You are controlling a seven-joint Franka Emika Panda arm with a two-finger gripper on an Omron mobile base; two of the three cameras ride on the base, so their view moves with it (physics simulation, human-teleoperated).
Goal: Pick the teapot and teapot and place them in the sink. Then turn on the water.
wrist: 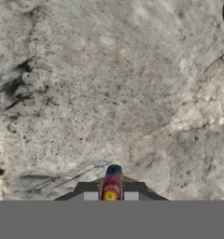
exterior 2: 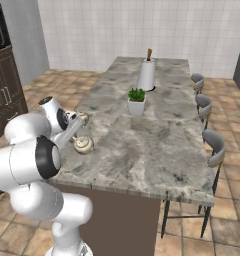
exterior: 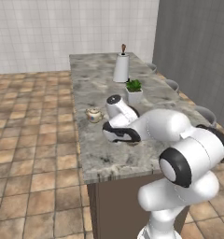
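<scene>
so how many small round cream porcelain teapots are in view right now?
2. Both stand on the grey marble counter near its left edge: the nearer teapot towards the counter's front end, the farther teapot just beyond it. The arm could be hiding others.

Your white Franka arm (exterior: 179, 154) with dark joints rises from the base, folds at the elbow and reaches forward and low. The wrist (exterior 2: 53, 112) is bent downward. Your two-finger gripper (wrist: 111, 186) points straight down, its jaws drawn nearly together on a small red-and-yellow piece between the fingertips.
</scene>
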